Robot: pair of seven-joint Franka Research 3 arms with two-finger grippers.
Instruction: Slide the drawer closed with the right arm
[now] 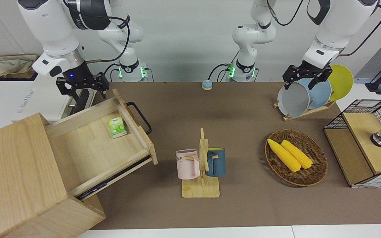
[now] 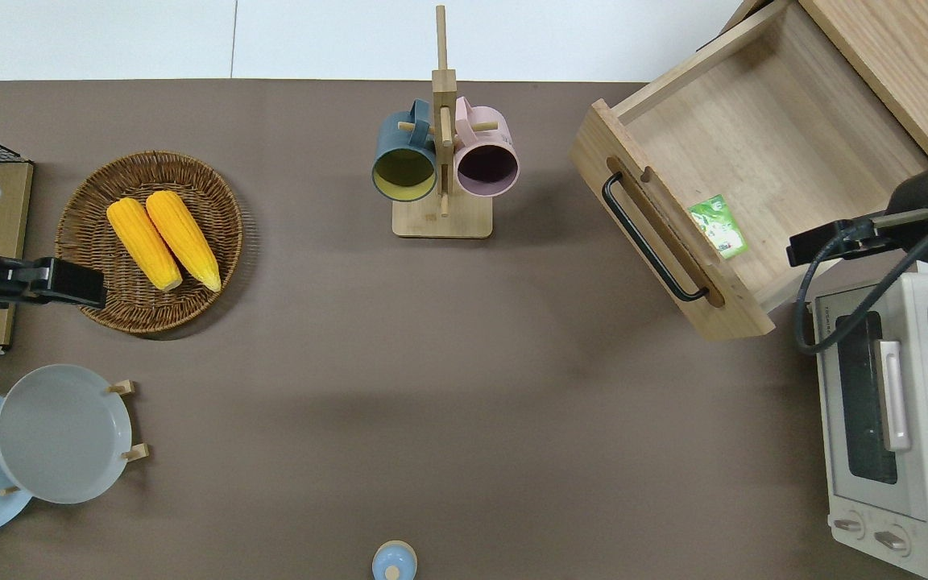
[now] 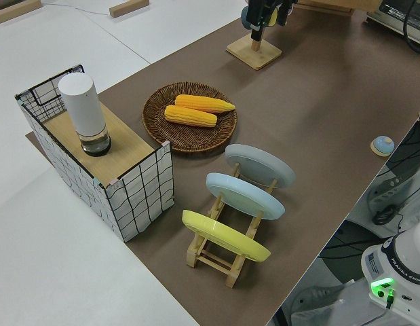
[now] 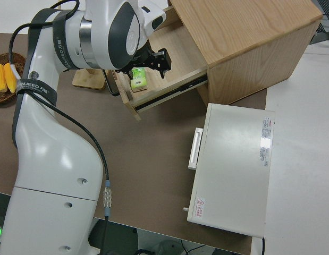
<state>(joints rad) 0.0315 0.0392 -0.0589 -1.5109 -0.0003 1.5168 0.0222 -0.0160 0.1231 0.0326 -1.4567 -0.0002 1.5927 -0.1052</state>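
Pale wood everywhere on this one, so here's how I read it from my chair. The drawer (image 1: 101, 142) is pulled well out of its cabinet (image 1: 21, 178) at the right arm's end of the table, sitting at an angle to the table edge, with the thick front board facing the mug rack (image 1: 201, 165). My right gripper (image 1: 82, 86) hangs over the drawer's corner nearest the robots, just by the toaster oven (image 2: 891, 427), and its fingers look spread apart with nothing in them. It isn't touching the wood as far as I can tell. To do this well I'd bring the gripper round to the outer face of the front board, near the black handle (image 2: 651, 238), set the fingers flat against it and push straight along the slide rails, not square to the table, since the whole cabinet is skewed. Pushing off-centre would probably rack the tray or shove the cabinet, so I'd aim mid-board and go slow. Looks-wise it's a wide shallow tray, light grain, dark runner visible under the side wall, and a small green packet (image 1: 117, 127) lies inside against the front board, low enough that I don't expect it to catch. Left arm is parked; its gripper (image 1: 306, 74) is open and empty over the plate rack.
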